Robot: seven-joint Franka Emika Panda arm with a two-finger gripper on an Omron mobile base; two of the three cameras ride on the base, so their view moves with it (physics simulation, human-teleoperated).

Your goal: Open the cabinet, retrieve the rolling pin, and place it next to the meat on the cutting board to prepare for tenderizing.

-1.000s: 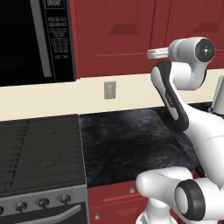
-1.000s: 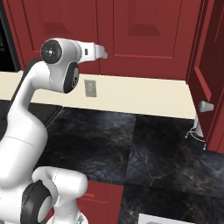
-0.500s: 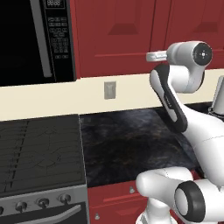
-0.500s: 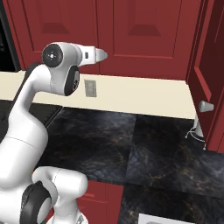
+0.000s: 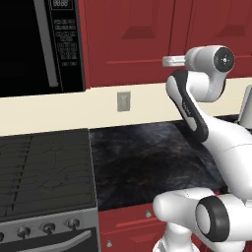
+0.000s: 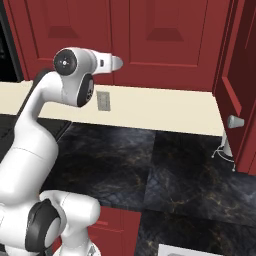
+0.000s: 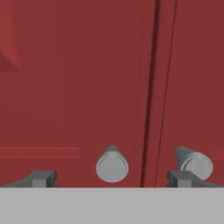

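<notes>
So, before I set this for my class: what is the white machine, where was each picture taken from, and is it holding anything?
The white machine is a robot arm on a base that can drive, in a computer-drawn kitchen. Two pictures come from cameras on the base, behind the arm to its left and right. The third looks along its hand. There the gripper faces the red cabinet doors: one round grey knob sits between the two dark finger tips, a second knob by the other tip. The gripper is open and holds nothing. Below lies a dark stone counter, with a stove and a microwave at left, and a wall outlet above.
</notes>
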